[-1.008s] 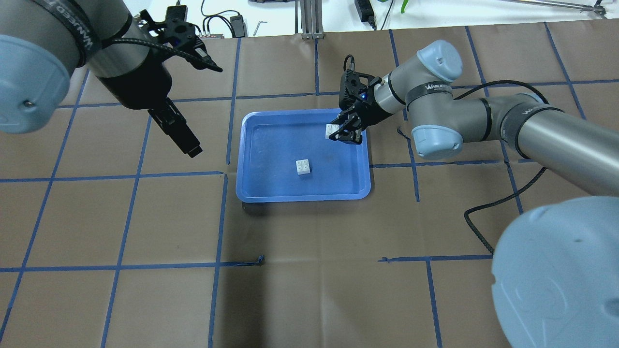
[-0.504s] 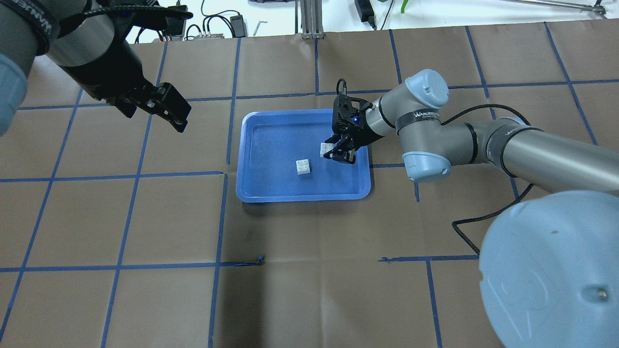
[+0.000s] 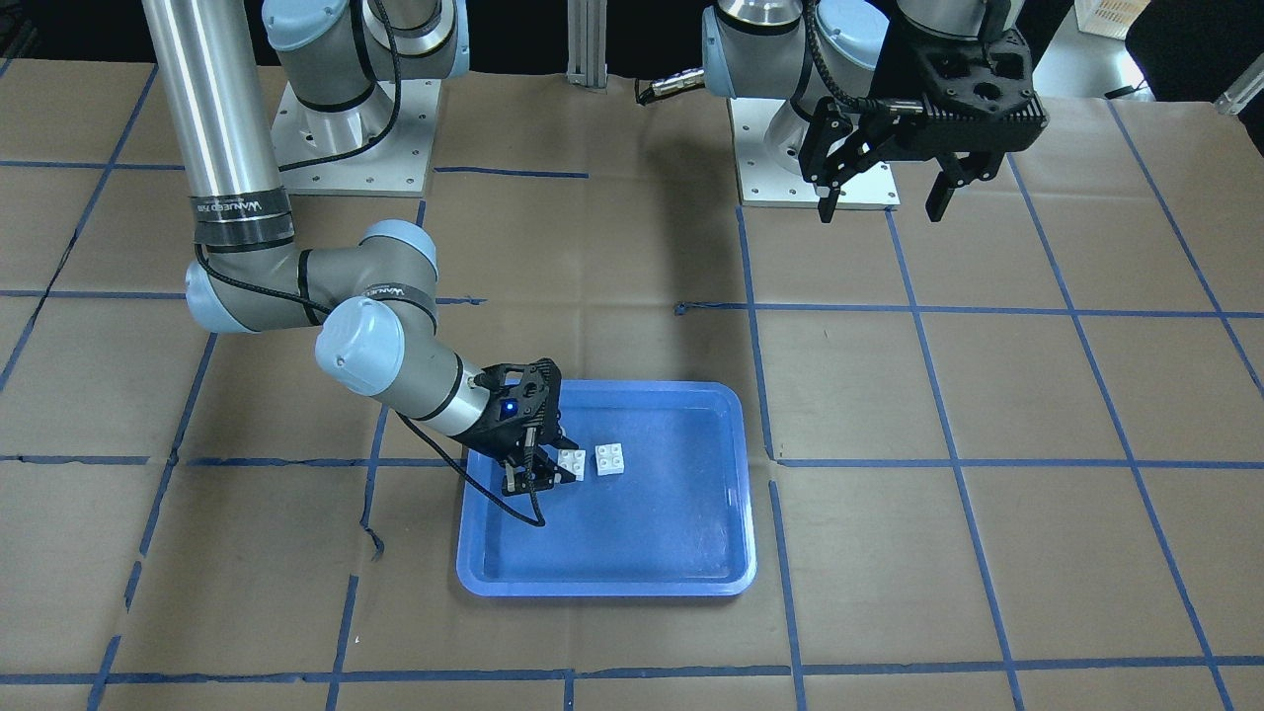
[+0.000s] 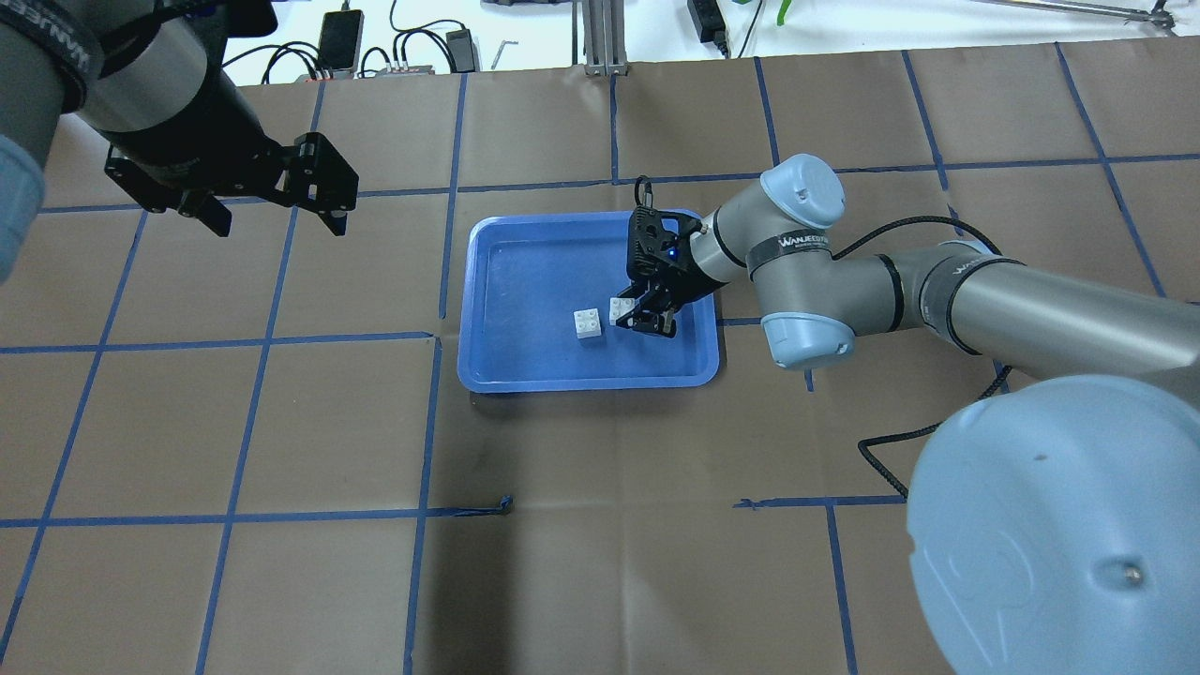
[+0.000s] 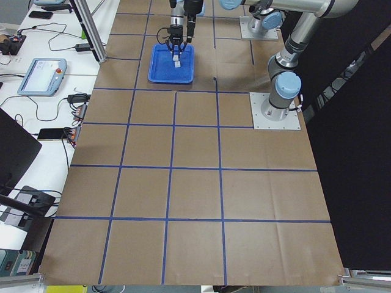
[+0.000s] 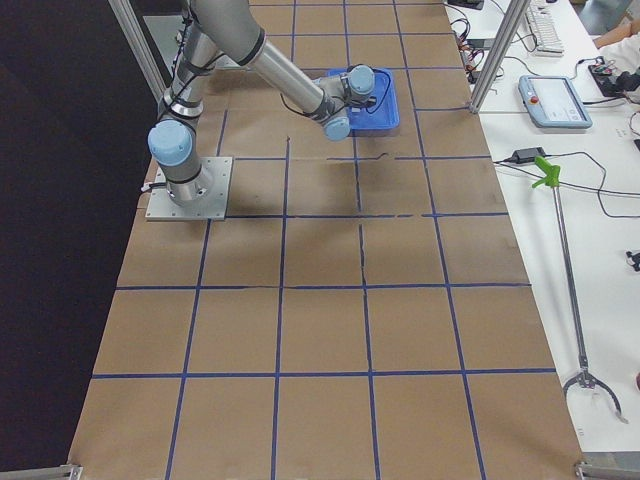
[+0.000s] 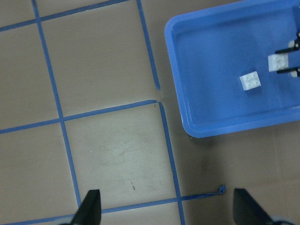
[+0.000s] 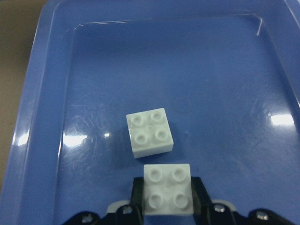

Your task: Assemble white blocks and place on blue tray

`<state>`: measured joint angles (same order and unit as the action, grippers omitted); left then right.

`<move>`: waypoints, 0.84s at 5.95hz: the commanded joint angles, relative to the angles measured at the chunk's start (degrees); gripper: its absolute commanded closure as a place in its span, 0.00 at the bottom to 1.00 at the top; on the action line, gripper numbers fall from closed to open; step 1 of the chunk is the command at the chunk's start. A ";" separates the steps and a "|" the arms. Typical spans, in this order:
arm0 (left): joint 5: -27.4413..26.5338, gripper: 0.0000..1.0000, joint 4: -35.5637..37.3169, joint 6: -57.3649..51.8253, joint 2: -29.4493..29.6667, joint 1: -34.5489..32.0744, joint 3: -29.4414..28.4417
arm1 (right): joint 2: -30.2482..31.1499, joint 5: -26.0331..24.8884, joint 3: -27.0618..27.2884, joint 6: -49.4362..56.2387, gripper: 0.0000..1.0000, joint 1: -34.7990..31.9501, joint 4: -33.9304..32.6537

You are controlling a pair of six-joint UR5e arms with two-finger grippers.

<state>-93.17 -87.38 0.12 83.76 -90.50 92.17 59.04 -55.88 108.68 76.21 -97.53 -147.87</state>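
Observation:
The blue tray (image 4: pixel 525 281) lies mid-table, also in the front view (image 3: pixel 691 553). One white block (image 4: pixel 588 323) rests on the tray floor, studs up; it shows in the front view (image 3: pixel 610 458) and right wrist view (image 8: pixel 150 132). My right gripper (image 4: pixel 640 317) is shut on the second white block (image 4: pixel 620 309), holding it over the tray just beside the first; the right wrist view shows it (image 8: pixel 167 189) between the fingers. My left gripper (image 4: pixel 272 216) is open and empty, high over the table left of the tray (image 3: pixel 882 202).
Brown paper with blue tape grid lines covers the table (image 4: pixel 600 562). Cables and devices (image 4: pixel 394 47) lie past the far edge. The left wrist view shows the tray's corner (image 7: pixel 187 126) and bare paper.
My right gripper has carried its white block from the tray's far right corner towards the resting block. My left gripper has swung back and left, turning.

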 commanded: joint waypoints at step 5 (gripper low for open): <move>-0.26 0.01 -1.38 -0.65 -0.09 0.06 -0.50 | -0.24 -0.29 0.31 -0.45 0.74 -0.91 -1.72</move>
<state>-93.26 -88.73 -0.52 83.67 -90.45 91.80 58.85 -56.42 109.02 75.77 -98.43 -149.61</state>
